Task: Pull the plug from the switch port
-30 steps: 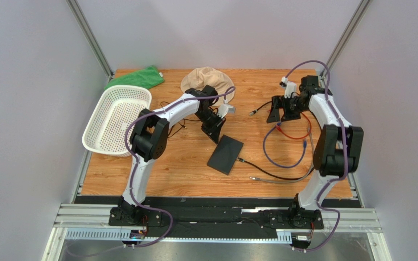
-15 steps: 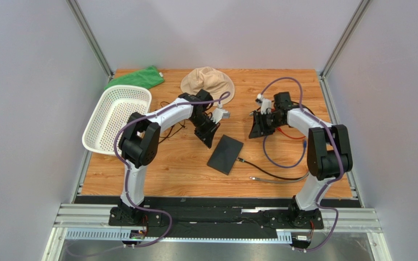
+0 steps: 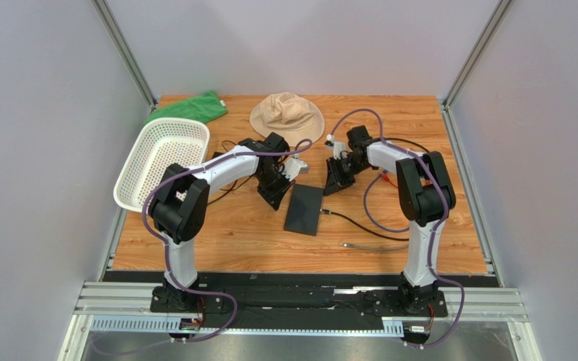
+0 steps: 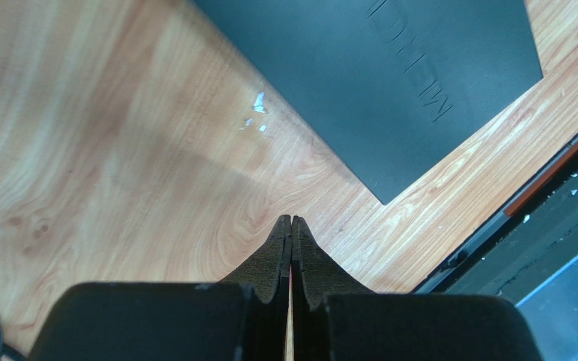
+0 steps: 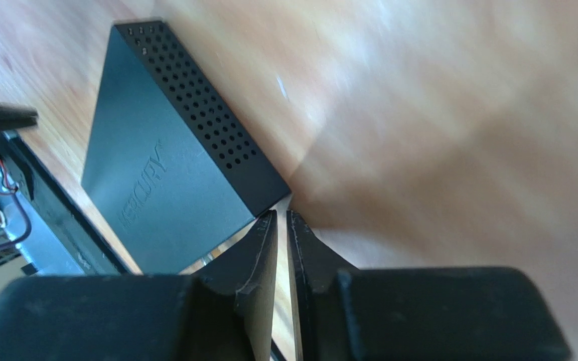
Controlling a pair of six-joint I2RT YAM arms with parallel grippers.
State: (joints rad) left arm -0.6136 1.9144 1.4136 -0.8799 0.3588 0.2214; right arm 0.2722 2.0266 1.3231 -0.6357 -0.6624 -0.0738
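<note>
1. Top external: right arm has swung inward in the last sec and the switch (image 3: 305, 209) has turned. Approach stage; plug (image 3: 328, 213) looks still seated.
2. L gripper (image 4: 291, 219): jaws pressed together, empty; switch just ahead-right of tips.
3. R gripper (image 5: 282, 214): jaws narrowed to a sliver, gripping nothing; switch corner just ahead-left.

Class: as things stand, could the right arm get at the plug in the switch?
Probably yes. The right gripper hangs at the far right corner of the switch, and the plug sits uncovered on that same right edge. The jaws, a slit apart, must open first.
</note>
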